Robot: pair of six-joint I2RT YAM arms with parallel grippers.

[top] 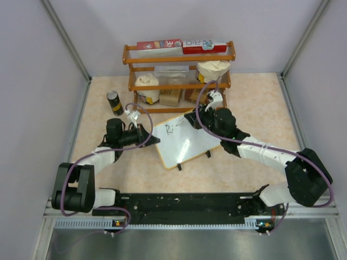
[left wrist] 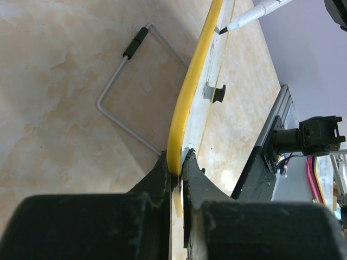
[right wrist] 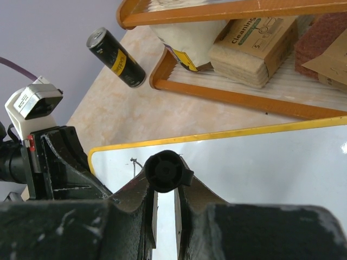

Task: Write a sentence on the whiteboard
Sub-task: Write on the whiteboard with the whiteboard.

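A: Where is the whiteboard (top: pixel 187 142)?
B: Middle of the top view, turned at an angle, in front of the rack (top: pixel 179 54).
A: And the left gripper (left wrist: pixel 178 162)?
B: Closed tight on the board's left edge, the yellow rim pinched between its jaws.
A: The right gripper (right wrist: pixel 165 181)?
B: Clamped around a marker (left wrist: pixel 255 13), whose tip is at the board's upper left.
A: The sentence (top: pixel 169 129)?
B: Only "Ri" shows, just beside the tip.
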